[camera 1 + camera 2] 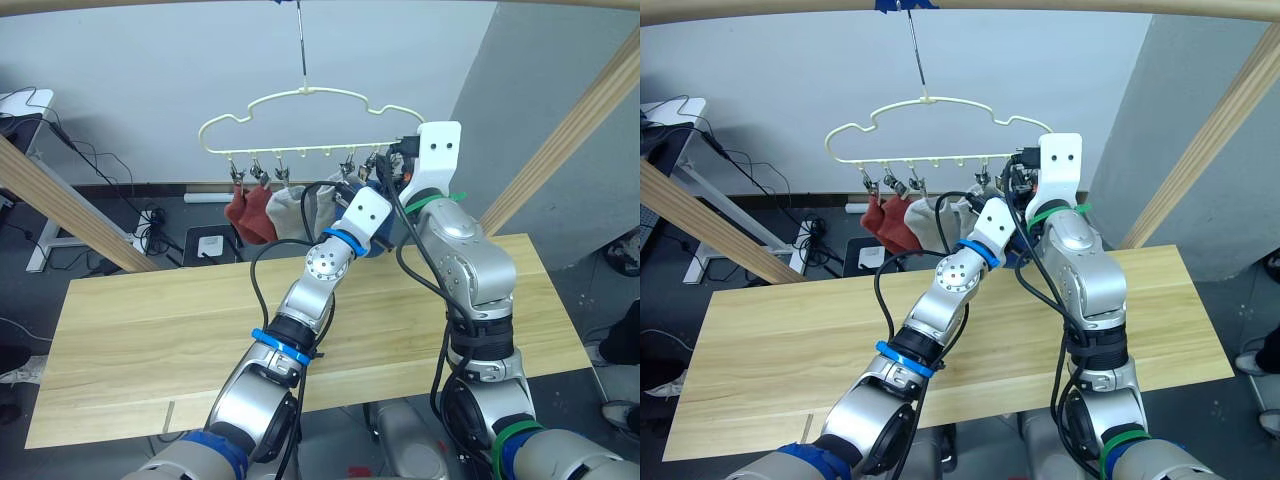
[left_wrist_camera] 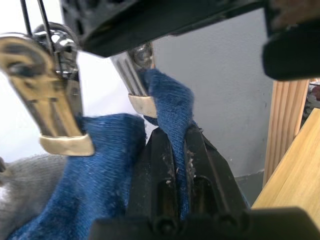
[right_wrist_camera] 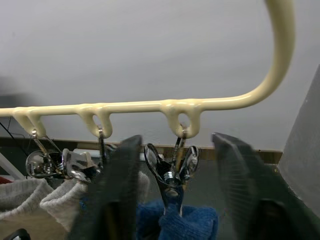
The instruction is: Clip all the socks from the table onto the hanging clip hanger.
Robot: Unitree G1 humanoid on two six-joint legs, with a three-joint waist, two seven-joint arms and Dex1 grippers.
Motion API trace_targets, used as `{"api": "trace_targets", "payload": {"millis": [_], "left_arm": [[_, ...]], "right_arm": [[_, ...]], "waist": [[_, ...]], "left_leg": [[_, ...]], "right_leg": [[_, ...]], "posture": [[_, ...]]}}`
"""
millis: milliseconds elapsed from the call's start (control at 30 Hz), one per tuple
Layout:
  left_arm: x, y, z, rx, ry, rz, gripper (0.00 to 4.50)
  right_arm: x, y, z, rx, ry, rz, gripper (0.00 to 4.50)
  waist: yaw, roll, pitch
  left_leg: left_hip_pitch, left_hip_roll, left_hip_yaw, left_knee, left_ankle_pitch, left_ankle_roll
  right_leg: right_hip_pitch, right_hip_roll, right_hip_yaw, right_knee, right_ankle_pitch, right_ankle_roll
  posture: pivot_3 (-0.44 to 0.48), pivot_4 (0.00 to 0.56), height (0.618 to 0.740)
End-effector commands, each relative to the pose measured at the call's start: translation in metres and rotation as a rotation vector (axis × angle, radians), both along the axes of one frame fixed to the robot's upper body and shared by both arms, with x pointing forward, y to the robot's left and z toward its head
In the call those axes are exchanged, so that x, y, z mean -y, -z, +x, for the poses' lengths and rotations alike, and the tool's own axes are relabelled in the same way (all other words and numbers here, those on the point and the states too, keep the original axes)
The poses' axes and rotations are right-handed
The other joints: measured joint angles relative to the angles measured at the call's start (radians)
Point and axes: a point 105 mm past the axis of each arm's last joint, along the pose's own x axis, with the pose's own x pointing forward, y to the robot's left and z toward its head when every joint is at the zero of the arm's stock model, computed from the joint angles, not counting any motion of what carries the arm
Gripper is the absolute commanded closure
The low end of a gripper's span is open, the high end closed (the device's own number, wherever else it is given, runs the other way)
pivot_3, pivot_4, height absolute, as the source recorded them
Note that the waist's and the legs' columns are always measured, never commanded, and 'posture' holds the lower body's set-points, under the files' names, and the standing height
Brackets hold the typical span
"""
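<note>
Hanger hangs by its hook in the upper centre of the head views, clips in a row along its lower bar. Red socks and grey socks already hang from the left and middle clips; a blue sock hangs beside the grey. Surface below shows bare wood with no socks on it, so this looks like the last one going up. Both arms are raised to the right end of the clip row, just under the bar. Left tool is pressed together on a fold of the last blue sock, holding it upright so its edge reaches the clip; the clip's tip sits on the cloth, and it appears to be biting. Right tool is spread wide, one finger either side of that clip's handles, apparently not touching them: placed to squeeze the clip or having let it close. Judgement: sock stays pinched from below until the clip's hold is sure; a shallow bite could let it slip.
</note>
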Motion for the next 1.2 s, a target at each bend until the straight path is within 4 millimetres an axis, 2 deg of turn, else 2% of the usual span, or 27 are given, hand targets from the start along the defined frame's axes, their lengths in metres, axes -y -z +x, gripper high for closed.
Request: {"api": "trace_targets", "payload": {"millis": [33,67,333,467,567,600,700,733,767,833,967,1100,1200], "left_arm": [[0.006,-0.015,-0.004,0.034,0.027,-0.045,4.5],[0.006,-0.014,-0.004,0.029,0.029,-0.053,4.5],[0.01,-0.007,-0.016,-0.031,0.165,-0.041,2.26],[0.005,-0.007,-0.032,-0.04,0.255,-0.013,1.05],[-0.006,-0.009,-0.052,-0.033,0.332,0.015,0.06],[-0.01,-0.011,-0.059,-0.033,0.351,0.02,0.02],[-0.04,-0.017,-0.078,-0.043,0.393,0.051,0.0],[-0.049,-0.019,-0.082,-0.055,0.403,0.059,0.0],[-0.058,-0.022,-0.088,-0.063,0.429,0.066,0.0],[-0.08,-0.03,-0.095,-0.092,0.452,0.058,0.0],[-0.129,-0.045,-0.092,-0.129,0.368,0.092,0.0],[-0.18,-0.04,-0.095,-0.244,0.273,0.203,0.0],[-0.215,-0.039,-0.092,-0.3,0.138,0.255,0.0]], "right_arm": [[0.004,-0.022,-0.011,0.089,0.001,0.047,1.09],[0.005,-0.023,-0.012,0.094,-0.001,0.049,1.09],[0.012,-0.029,-0.03,0.122,-0.075,0.016,1.07],[0.015,-0.029,-0.041,0.134,-0.147,-0.039,1.07],[0.021,-0.027,-0.051,0.146,-0.207,-0.12,1.07],[0.023,-0.026,-0.054,0.149,-0.221,-0.144,1.07],[0.03,-0.021,-0.063,0.153,-0.3,-0.237,0.48],[0.031,-0.019,-0.066,0.15,-0.328,-0.261,0.15],[0.033,-0.017,-0.069,0.145,-0.361,-0.283,0.07],[0.037,-0.013,-0.074,0.135,-0.42,-0.323,0.07],[0.047,-0.009,-0.08,0.122,-0.513,-0.405,0.07],[0.06,-0.01,-0.078,0.114,-0.547,-0.472,0.07],[0.076,-0.013,-0.07,0.098,-0.529,-0.495,0.07]], "waist": [[0.0,0.0,0.0],[0.0,0.0,0.0],[0.0,0.0,0.0],[-0.001,0.0,0.0],[-0.003,0.0,0.0],[-0.003,0.0,0.0],[-0.003,0.0,0.0],[-0.003,0.0,0.0],[-0.002,0.0,0.0],[-0.003,0.0,0.0],[0.001,0.0,0.0],[0.002,0.0,-0.001],[0.007,0.0,-0.001]], "left_leg": [[0.0,0.0,0.0,0.0,0.0,0.0],[0.0,0.0,0.0,0.0,0.0,0.0],[0.0,0.0,0.0,0.0,0.0,0.0],[0.0,0.0,0.0,0.0,0.0,0.0],[0.0,0.0,-0.001,0.0,0.0,0.0],[0.0,0.0,-0.001,0.0,0.0,0.0],[0.0,0.001,-0.001,0.0,0.0,0.0],[0.0,0.001,-0.001,0.0,0.0,0.0],[0.0,0.001,-0.001,0.001,0.0,0.0],[0.001,0.001,-0.001,0.001,0.0,0.0],[0.002,0.001,-0.001,0.003,0.0,0.0],[0.002,0.001,-0.001,0.004,0.0,0.0],[0.002,0.001,-0.001,0.003,0.0,0.0]], "right_leg": [[0.0,0.0,0.0,0.0,0.0,0.0],[0.0,0.0,0.0,0.0,0.0,0.0],[0.0,0.0,0.0,0.0,0.0,0.0],[0.0,0.0,0.0,0.0,0.0,0.0],[0.0,0.0,0.0,0.001,0.0,0.0],[0.0,0.0,0.0,0.001,0.0,0.0],[0.0,0.0,0.0,0.001,0.0,0.0],[0.0,0.0,0.0,0.001,0.0,0.0],[0.0,0.0,0.0,0.001,0.0,0.0],[0.0,0.001,0.0,0.002,0.0,0.0],[0.001,0.001,0.0,0.003,0.0,0.0],[0.002,0.001,0.0,0.002,0.0,0.0],[0.001,0.001,0.0,0.002,0.0,0.0]], "posture": [[-0.24,0.307,0.74],[-0.239,0.304,0.74],[-0.238,0.301,0.74],[-0.238,0.298,0.74],[-0.234,0.292,0.74],[-0.234,0.292,0.74],[-0.223,0.281,0.74],[-0.213,0.276,0.74],[-0.211,0.274,0.74],[-0.193,0.267,0.74],[-0.16,0.253,0.74],[-0.133,0.236,0.74],[-0.109,0.217,0.74]]}}
